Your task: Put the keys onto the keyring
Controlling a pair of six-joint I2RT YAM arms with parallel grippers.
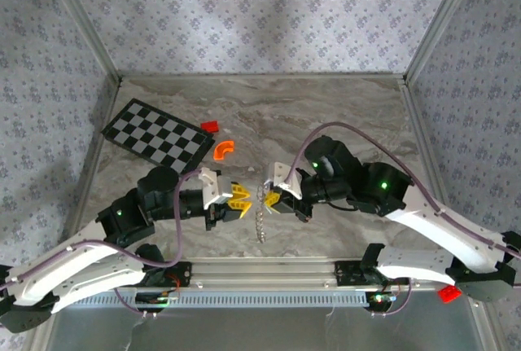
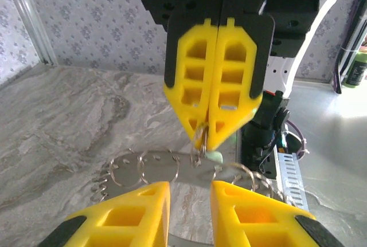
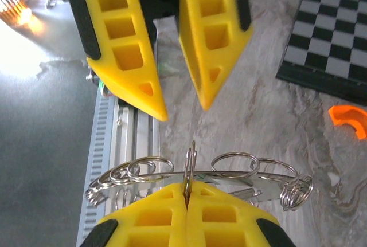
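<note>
The keyring (image 1: 261,208) is a thin silvery ring fringed with small split rings, and it hangs on edge between the two grippers. My right gripper (image 3: 187,194) is shut on one upright split ring at its rim (image 3: 229,173). A tiny pale green key (image 2: 215,157) sits against the ring just below the right gripper's tips (image 2: 210,135). My left gripper (image 2: 190,201) faces it from the other side, its jaws apart with nothing between them, just short of the ring (image 2: 155,167). From above, the left gripper (image 1: 242,199) and right gripper (image 1: 271,199) nearly meet.
A black-and-grey checkerboard (image 1: 156,133) lies at the back left, with a small red block (image 1: 210,126) and an orange curved piece (image 1: 223,149) beside it. The metal rail (image 1: 269,274) runs along the near table edge under the arms. Patterned walls close in three sides.
</note>
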